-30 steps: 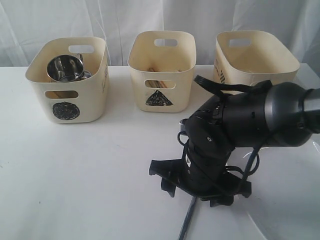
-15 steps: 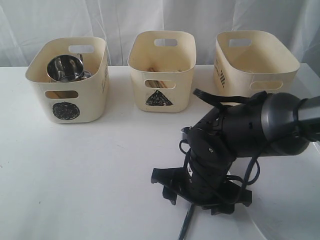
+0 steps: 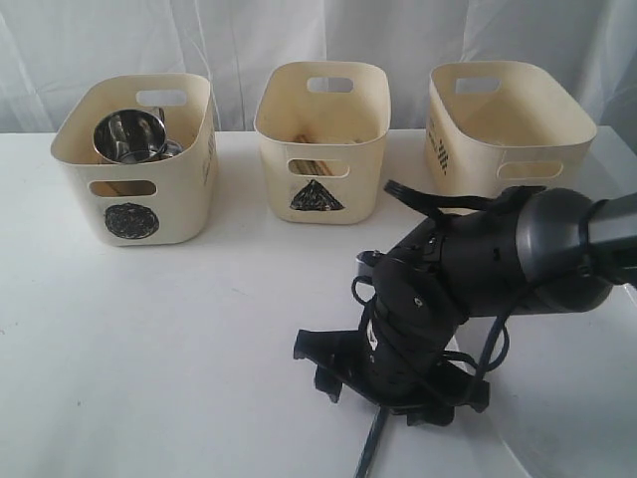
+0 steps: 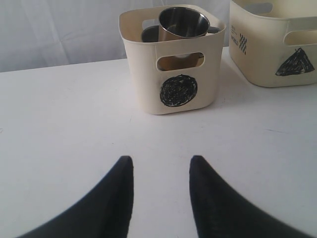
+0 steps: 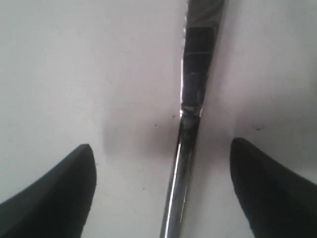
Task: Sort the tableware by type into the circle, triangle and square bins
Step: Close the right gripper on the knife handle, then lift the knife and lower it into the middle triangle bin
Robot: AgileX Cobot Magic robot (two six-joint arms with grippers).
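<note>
My end effector (image 4: pixel 161 161) hangs above the white worktop (image 4: pixel 59 124), its two dark fingers (image 4: pixel 116 198) apart with only worktop showing in the gap. Straight ahead and well apart from me stands the circle bin (image 4: pixel 143 74), a steel mug (image 4: pixel 184 22) tilted inside and rising above its rim. Beside it stands the triangle bin (image 4: pixel 262 44), partly out of frame.

Worktop: we see a white, matt worktop (image 3: pixel 149 349), flat, with soft grey shadows on it.
Curtain: we see a white curtain (image 3: pixel 100 40) hanging in soft vertical folds just behind the worktop's far edge.
Specks: we make out a few tiny dark specks (image 5: pixel 257 128) lying on the worktop's surface.
</note>
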